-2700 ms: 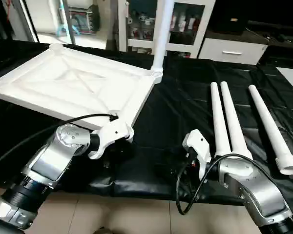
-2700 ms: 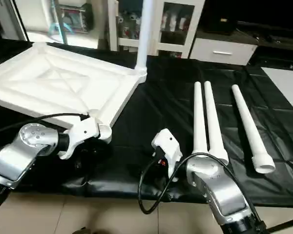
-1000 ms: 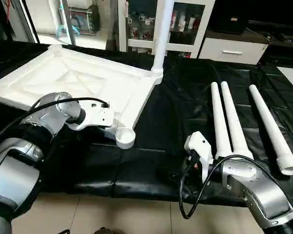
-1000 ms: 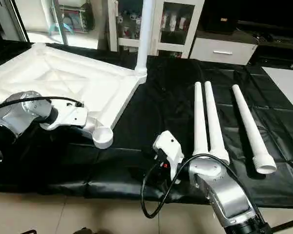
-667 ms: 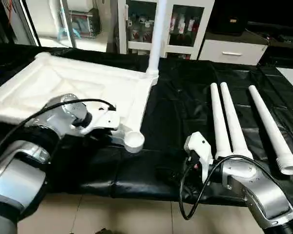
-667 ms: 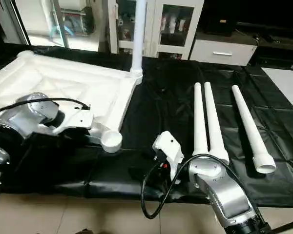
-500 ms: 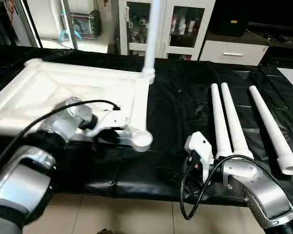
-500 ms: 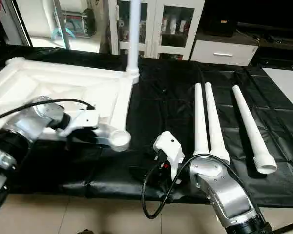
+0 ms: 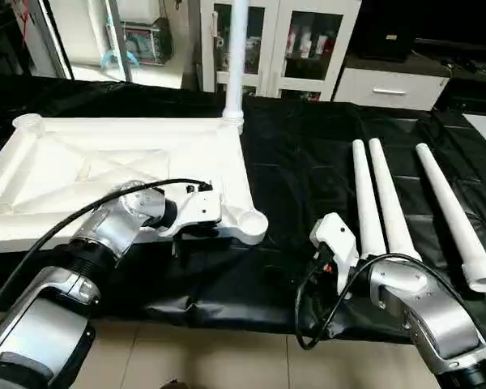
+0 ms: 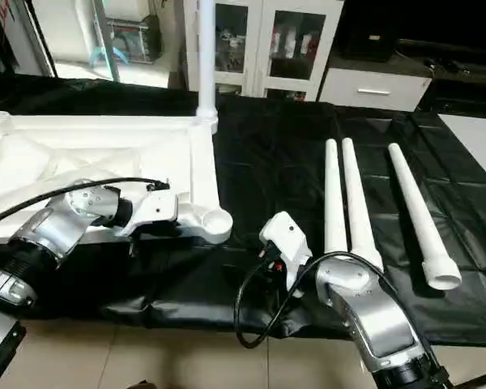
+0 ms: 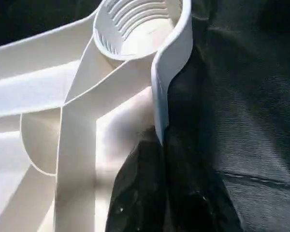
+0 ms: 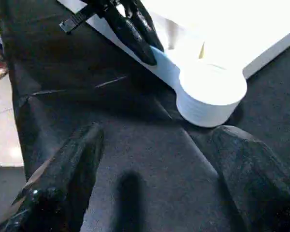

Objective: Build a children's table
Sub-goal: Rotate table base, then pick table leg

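Note:
The children's table is in parts. Its white tabletop (image 9: 105, 166) lies underside up on the left of the black cloth, with one leg (image 9: 236, 57) standing upright in the far right corner. My left gripper (image 11: 159, 137) is shut on the thin rim beside the empty near right corner socket (image 9: 251, 223). The right wrist view shows those black fingers (image 12: 135, 34) clamped next to that socket (image 12: 210, 94). My right gripper (image 12: 157, 179) hangs open and empty over the cloth, just short of the socket. Three loose legs (image 9: 389, 198) lie side by side on the right.
The black cloth (image 9: 300, 162) covers the work surface and ends at a front edge above the tiled floor (image 9: 227, 365). A white cabinet with glass doors (image 9: 308, 40) and a low drawer unit (image 9: 393, 85) stand behind. A black cable (image 9: 308, 324) loops off my right forearm.
My left gripper has closed on the rim and swung the tabletop round. The near corner socket moved right and the upright leg moved left. The right arm held still.

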Robot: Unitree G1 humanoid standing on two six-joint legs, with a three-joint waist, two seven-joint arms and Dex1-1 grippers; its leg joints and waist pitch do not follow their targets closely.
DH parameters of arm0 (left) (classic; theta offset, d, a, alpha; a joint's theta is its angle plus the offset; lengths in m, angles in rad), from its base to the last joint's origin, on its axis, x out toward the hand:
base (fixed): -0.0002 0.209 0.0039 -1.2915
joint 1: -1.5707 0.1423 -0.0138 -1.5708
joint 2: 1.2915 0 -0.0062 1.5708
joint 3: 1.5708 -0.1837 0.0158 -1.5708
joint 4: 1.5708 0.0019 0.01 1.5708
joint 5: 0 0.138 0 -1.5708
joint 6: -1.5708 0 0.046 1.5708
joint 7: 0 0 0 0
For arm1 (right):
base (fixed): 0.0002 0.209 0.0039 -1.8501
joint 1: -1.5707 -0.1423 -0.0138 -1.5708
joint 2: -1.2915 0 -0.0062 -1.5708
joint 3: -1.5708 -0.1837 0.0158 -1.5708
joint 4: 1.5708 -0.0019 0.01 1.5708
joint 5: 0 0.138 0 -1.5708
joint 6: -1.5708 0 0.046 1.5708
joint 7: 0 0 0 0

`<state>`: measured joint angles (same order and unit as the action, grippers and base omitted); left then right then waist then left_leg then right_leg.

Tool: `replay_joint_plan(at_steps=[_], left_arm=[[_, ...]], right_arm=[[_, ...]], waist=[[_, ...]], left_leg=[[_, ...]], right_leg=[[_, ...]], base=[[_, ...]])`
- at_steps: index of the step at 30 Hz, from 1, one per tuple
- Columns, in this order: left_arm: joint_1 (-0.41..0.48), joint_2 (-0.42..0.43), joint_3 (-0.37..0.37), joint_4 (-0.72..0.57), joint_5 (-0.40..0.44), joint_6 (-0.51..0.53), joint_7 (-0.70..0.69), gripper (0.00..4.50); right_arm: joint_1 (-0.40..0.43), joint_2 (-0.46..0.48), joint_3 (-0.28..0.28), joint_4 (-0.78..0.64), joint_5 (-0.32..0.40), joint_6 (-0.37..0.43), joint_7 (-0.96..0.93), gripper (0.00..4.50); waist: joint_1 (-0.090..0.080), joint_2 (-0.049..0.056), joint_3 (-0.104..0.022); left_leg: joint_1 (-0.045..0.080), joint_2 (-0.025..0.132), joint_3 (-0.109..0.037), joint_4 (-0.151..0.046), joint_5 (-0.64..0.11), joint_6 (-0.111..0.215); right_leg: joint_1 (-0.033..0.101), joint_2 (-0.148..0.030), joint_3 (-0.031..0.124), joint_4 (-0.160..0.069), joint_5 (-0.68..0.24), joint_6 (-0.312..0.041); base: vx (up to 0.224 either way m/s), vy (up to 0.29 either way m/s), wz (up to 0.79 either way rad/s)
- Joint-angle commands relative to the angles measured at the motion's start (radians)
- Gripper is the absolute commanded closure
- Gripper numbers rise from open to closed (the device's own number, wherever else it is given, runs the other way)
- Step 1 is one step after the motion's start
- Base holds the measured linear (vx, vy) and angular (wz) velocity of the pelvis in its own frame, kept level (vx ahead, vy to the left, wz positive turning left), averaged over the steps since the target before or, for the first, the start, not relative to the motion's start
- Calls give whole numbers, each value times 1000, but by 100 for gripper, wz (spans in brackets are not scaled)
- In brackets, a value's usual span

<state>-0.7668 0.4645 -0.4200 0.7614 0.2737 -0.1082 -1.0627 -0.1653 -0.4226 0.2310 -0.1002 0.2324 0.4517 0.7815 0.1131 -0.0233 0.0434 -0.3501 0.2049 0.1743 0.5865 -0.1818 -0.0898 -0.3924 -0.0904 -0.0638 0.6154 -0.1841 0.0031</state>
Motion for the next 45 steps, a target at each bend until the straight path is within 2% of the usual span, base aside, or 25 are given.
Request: replay_joint_plan(at_steps=[1,3,4,7,11,13,16,17,18,20,23,24,27,28,29,31,32,34,35,37,38,40,41,43,45], left_arm=[[18,17,-15,24,47,10,66,446],[19,17,-5,20,51,44,90,446],[17,12,6,18,54,80,112,446],[24,9,8,11,50,84,101,446],[42,24,1,-9,51,79,81,446],[50,25,30,-25,9,107,55,401],[66,32,71,-84,-58,172,4,384],[69,34,80,-96,-70,180,-3,354],[72,37,89,-109,-82,188,-10,345],[84,52,121,-167,-125,216,-38,343],[96,74,170,-258,-191,266,-75,302],[96,74,170,-258,-191,266,-75,302],[97,82,250,-339,-272,310,-69,302],[97,80,285,-371,-300,327,-50,302],[98,76,305,-391,-314,328,-33,299],[102,66,331,-425,-334,342,-8,299],[119,52,350,-491,-365,382,4,299],[148,31,363,-578,-396,432,17,299],[164,26,360,-610,-409,454,14,299],[196,17,350,-667,-428,493,6,299],[223,13,337,-716,-448,531,-2,299],[242,9,328,-751,-463,555,-2,299],[274,-7,302,-816,-488,599,15,299],[282,-10,297,-834,-492,613,22,299],[303,-15,281,-886,-501,653,28,299]], right_arm=[[-17,-1,-16,12,-7,-9,-8,68],[-19,-1,-17,17,-10,-11,-10,68],[-23,0,-18,25,-13,-15,-12,68],[-30,3,-17,33,-15,-16,-15,68],[-36,3,-16,37,-15,-20,-17,68],[-36,2,-23,39,-13,-24,-19,68],[-36,5,-31,40,-10,-25,-25,68],[-36,6,-33,40,-9,-25,-26,68],[-36,6,-35,41,-8,-26,-28,68],[-41,9,-44,44,-2,-27,-30,68],[-55,13,-58,50,6,-23,-37,68],[-55,13,-58,50,6,-23,-37,68],[-95,41,-105,67,5,4,-113,68],[-127,66,-141,96,0,30,-181,68],[-153,83,-173,126,6,57,-225,50],[-192,103,-218,175,11,93,-292,33],[-225,106,-238,220,-4,100,-338,27],[-262,102,-245,274,-35,78,-389,13],[-284,108,-256,303,-41,73,-420,4],[-324,115,-268,358,-62,67,-480,4],[-356,115,-268,403,-94,74,-529,4],[-379,117,-273,436,-109,97,-560,4],[-430,122,-289,517,-120,157,-612,4],[-442,124,-296,537,-117,167,-618,4],[-471,123,-303,587,-118,198,-646,4]], waist=[[1,0,-51],[0,1,-51],[-1,-2,-51],[-5,-1,-51],[-7,1,-52],[-8,2,-53],[-10,1,-57],[-12,3,-59],[-12,3,-59],[-12,4,-61],[-12,4,-60],[-12,4,-60],[-11,4,-56],[-13,1,-55],[-13,3,-56],[-13,1,-55],[-12,1,-57],[-11,2,-57],[-11,4,-60],[-13,1,-63],[-17,0,-65],[-19,-1,-63],[-23,-10,-64],[-23,-8,-62],[-26,-13,-61]], left_leg=[[3,24,-13,-85,-324,-25],[4,24,-13,-85,-328,-25],[5,25,-12,-84,-326,-25],[1,23,-13,-85,-317,-22],[3,26,-12,-83,-305,-18],[1,25,-10,-83,-292,-18],[-1,24,-9,-80,-265,-14],[-2,24,-8,-79,-247,-11],[-2,24,-8,-79,-247,-11],[-3,25,-6,-75,-206,-2],[-2,25,-3,-74,-199,-1],[-2,25,-3,-74,-199,-1],[-1,24,-2,-76,-226,-10],[1,23,-2,-78,-232,-19],[1,21,-3,-78,-235,-29],[2,21,-2,-77,-230,-36],[4,22,0,-75,-216,-41],[1,20,1,-75,-197,-41],[0,18,3,-72,-162,-41],[-4,15,5,-69,-130,-37],[-5,15,4,-68,-108,-37],[-6,11,7,-66,-106,-33],[-6,12,7,-66,-100,-31],[-6,12,8,-66,-119,-29],[-5,14,9,-66,-131,-30]], right_leg=[[36,-58,43,-85,-320,-141],[34,-58,43,-87,-333,-138],[33,-58,43,-85,-333,-140],[35,-58,42,-87,-344,-138],[32,-57,44,-83,-295,-152],[35,-57,44,-79,-264,-163],[37,-56,43,-73,-221,-175],[36,-53,42,-70,-187,-185],[36,-53,42,-70,-187,-185],[37,-51,42,-60,-104,-215],[36,-50,41,-56,-82,-232],[36,-50,41,-56,-82,-232],[33,-51,41,-60,-131,-224],[31,-51,42,-61,-151,-223],[30,-51,40,-61,-173,-223],[30,-50,41,-62,-179,-216],[30,-49,41,-60,-163,-210],[32,-47,41,-59,-143,-210],[33,-46,40,-54,-101,-213],[37,-42,40,-51,-63,-216],[38,-42,39,-44,-41,-221],[38,-38,40,-48,-45,-214],[40,-37,39,-45,-45,-214],[39,-39,40,-49,-73,-203],[39,-38,40,-50,-89,-191]], base=[[0,0,0],[0,0,0],[0,0,0],[0,0,0],[0,0,0],[0,0,0],[0,0,0],[0,0,0],[0,0,0],[0,0,0],[0,0,0],[0,0,0],[0,0,0],[0,0,0],[0,0,0],[0,0,0],[0,0,0],[0,0,0],[0,0,0],[0,0,0],[0,0,0],[0,0,0],[0,0,0],[0,0,0],[0,0,0]])
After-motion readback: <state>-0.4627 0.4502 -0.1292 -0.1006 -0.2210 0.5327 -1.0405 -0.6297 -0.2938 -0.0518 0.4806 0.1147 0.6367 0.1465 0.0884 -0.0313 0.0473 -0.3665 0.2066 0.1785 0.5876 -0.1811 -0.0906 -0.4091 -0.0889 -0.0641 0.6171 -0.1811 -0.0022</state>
